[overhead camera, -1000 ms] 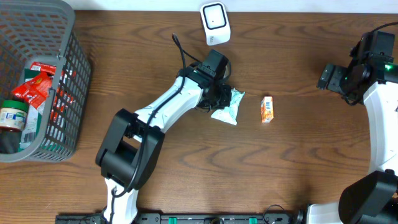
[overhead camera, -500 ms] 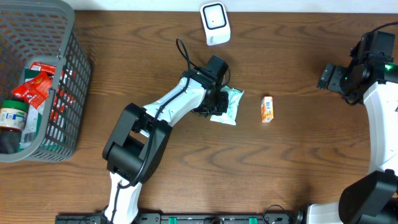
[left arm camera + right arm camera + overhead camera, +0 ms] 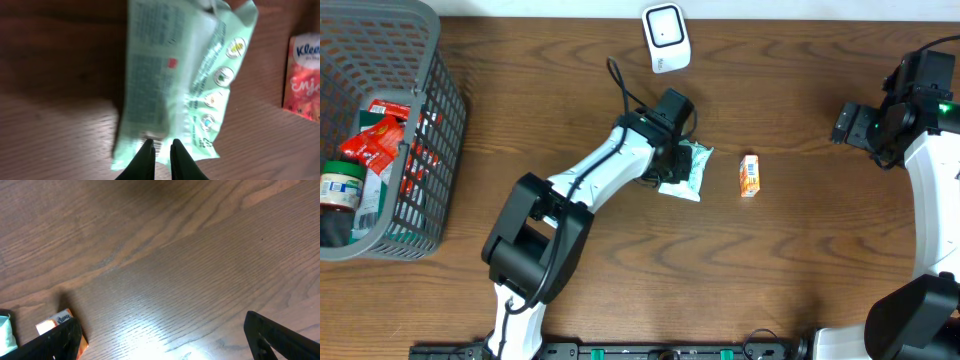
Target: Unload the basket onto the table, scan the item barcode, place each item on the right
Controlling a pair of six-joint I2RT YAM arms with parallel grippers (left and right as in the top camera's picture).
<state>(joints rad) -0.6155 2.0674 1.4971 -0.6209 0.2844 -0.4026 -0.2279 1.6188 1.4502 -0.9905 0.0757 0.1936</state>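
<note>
A pale green wipes packet (image 3: 688, 167) lies flat on the wooden table, in the middle of the overhead view. In the left wrist view its printed back (image 3: 170, 75) faces up, with a small barcode (image 3: 152, 138) at its near edge. My left gripper (image 3: 160, 146) sits over that near edge. Its fingers are almost together with only a thin slit between them, and I cannot tell whether they pinch any film. The white scanner (image 3: 665, 38) stands at the far edge. My right gripper (image 3: 850, 125) hangs at the right, its jaws wide apart with nothing between them.
A small orange tissue pack (image 3: 749, 175) lies just right of the green packet, also seen as an orange pack (image 3: 302, 77) in the left wrist view. A grey wire basket (image 3: 420, 150) holding several groceries stands at the far left.
The left gripper has shifted slightly along the packet's near end and its cable has swung. The packet has turned a little flatter. The right arm has not moved.
</note>
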